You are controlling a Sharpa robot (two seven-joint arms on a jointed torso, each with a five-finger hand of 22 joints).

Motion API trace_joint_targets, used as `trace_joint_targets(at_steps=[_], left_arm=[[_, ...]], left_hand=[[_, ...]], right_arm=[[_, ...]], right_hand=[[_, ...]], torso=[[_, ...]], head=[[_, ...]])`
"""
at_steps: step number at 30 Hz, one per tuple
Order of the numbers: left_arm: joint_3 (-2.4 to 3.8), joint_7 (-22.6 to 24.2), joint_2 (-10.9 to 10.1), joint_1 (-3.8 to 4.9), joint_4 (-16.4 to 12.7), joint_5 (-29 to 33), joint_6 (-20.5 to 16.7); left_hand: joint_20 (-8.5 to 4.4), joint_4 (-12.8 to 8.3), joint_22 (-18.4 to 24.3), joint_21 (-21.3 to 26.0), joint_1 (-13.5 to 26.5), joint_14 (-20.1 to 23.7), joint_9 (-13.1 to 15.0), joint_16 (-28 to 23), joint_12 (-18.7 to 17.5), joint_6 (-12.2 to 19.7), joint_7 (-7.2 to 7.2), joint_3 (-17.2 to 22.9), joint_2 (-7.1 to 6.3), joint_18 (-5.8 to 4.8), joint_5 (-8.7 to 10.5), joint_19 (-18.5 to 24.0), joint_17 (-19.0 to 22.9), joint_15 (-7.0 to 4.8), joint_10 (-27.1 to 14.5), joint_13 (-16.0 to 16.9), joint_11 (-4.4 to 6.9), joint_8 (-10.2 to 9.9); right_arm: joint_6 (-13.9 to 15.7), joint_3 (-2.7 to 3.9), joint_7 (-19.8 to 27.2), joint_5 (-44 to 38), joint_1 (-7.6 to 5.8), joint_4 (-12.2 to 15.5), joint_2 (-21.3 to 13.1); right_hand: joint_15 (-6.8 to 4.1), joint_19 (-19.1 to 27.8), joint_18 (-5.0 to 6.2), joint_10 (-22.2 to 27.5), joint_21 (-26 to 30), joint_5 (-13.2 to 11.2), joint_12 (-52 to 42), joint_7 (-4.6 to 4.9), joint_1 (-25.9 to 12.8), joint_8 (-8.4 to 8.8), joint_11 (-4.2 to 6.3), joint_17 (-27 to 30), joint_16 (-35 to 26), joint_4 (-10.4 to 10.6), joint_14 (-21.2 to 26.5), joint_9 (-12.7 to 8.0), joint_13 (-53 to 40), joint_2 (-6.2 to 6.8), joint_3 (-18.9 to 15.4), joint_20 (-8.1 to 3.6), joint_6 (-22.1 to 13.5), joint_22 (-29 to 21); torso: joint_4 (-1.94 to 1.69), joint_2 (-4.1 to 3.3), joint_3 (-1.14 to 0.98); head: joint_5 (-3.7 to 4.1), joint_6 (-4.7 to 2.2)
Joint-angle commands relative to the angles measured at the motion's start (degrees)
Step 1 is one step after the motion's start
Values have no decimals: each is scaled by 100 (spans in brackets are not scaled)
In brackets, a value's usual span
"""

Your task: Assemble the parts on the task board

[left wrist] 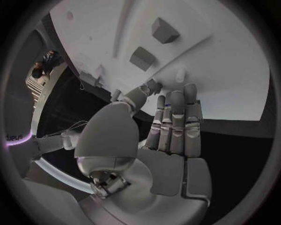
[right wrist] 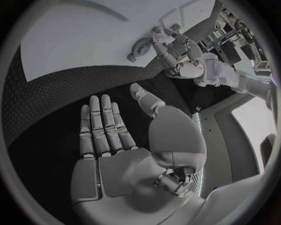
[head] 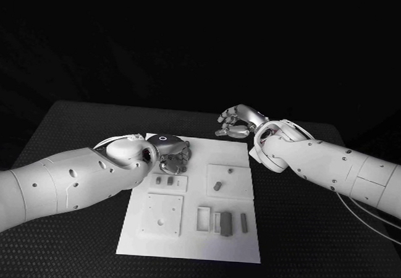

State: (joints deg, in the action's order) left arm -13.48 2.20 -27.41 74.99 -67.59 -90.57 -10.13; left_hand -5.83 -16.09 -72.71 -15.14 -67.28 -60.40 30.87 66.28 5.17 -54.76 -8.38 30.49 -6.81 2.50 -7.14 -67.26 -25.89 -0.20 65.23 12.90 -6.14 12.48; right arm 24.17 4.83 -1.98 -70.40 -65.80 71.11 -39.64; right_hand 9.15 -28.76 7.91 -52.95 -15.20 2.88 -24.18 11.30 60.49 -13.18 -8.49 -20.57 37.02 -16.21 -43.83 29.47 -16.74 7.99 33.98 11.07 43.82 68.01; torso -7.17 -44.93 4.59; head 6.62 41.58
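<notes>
The head view shows the left hand (head: 169,153) over the task board's (head: 232,239) far left corner, while the wrist views show both it and the right hand (right wrist: 111,140) part open, fingers bent, holding nothing.

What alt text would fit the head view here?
Two white robot arms reach over a white task board on a black table. The left robot hand hovers over the board's far end; the right robot hand hangs open beyond its far corner. Small grey parts lie on the board.
</notes>
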Motion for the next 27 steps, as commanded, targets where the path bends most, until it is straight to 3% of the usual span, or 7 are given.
trace_joint_targets(at_steps=[1, 27], left_arm=[[3, 8, 25, -4, 18, -7, 84], [3, -72, 240, -62, 165, -61, 244]], left_hand=[[-3, 7, -14, 34, 47, -9, -13, 19, -30, -18, -14, 36, 20, 190, -1, -26, 9, 2, 41, -31, -8, 11], [-65, -42, -223, -92, 63, -146, -82, 285, -37, -101, -16, 144, 80, 236, 30, -218, -94, -62, 236, -82, 55, 67]], right_arm=[[54, 3, 154, 114, 2, 10, 2], [28, 3, 166, 138, 1, 10, 38]], right_hand=[[11, 21, -72, -63, 43, -5, 37, 135, 29, -43, 9, 2, -39, -2, -54, -7, 40, -35, -34, 2, -34, 9], [0, -26, -56, -138, 111, -5, 118, 138, 36, -64, 4, -29, -169, -2, -142, -26, 178, -44, -63, 7, -47, 28]], torso=[[5, 2, -3], [-7, 3, -1]], head=[[-2, 2], [5, 28]])
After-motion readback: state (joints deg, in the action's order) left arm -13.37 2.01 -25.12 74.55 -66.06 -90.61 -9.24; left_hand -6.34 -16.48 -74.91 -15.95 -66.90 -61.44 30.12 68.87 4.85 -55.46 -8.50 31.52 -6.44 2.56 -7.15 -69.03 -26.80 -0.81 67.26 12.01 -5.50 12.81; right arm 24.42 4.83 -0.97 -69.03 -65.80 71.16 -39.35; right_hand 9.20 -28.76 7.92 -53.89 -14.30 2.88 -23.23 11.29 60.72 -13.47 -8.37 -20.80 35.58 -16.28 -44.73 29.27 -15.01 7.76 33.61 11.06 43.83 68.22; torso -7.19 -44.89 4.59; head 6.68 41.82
